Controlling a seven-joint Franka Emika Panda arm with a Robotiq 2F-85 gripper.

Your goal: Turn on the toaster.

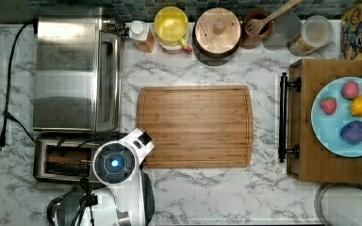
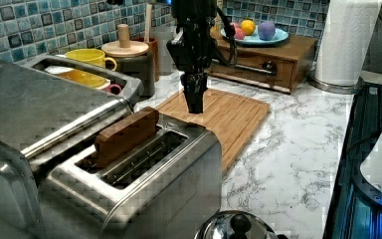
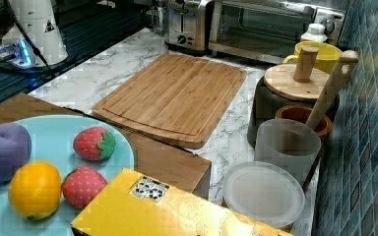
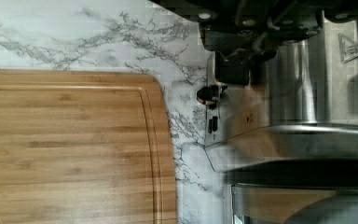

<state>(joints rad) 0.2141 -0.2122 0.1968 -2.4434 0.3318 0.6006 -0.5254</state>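
Note:
The toaster (image 1: 59,162) is a small steel box at the top view's lower left, with a brown slice (image 2: 127,134) standing in one of its two slots. My arm covers the end of it that faces the cutting board. In the left view my gripper (image 2: 195,103) points straight down just above that far end, its fingers pressed together and holding nothing. The wrist view shows the toaster's end face (image 4: 242,121) with its small lever knob (image 4: 208,94), and my gripper (image 4: 232,73) sits right beside the knob. The toaster (image 3: 187,22) also stands at the back of the right view.
A large toaster oven (image 1: 75,75) stands beside the toaster. A bamboo cutting board (image 1: 195,126) lies mid-counter, and a round kettle (image 2: 236,226) sits near the toaster. Mugs and jars (image 1: 217,30) line the back wall. A wooden box (image 1: 306,117) carries a fruit plate.

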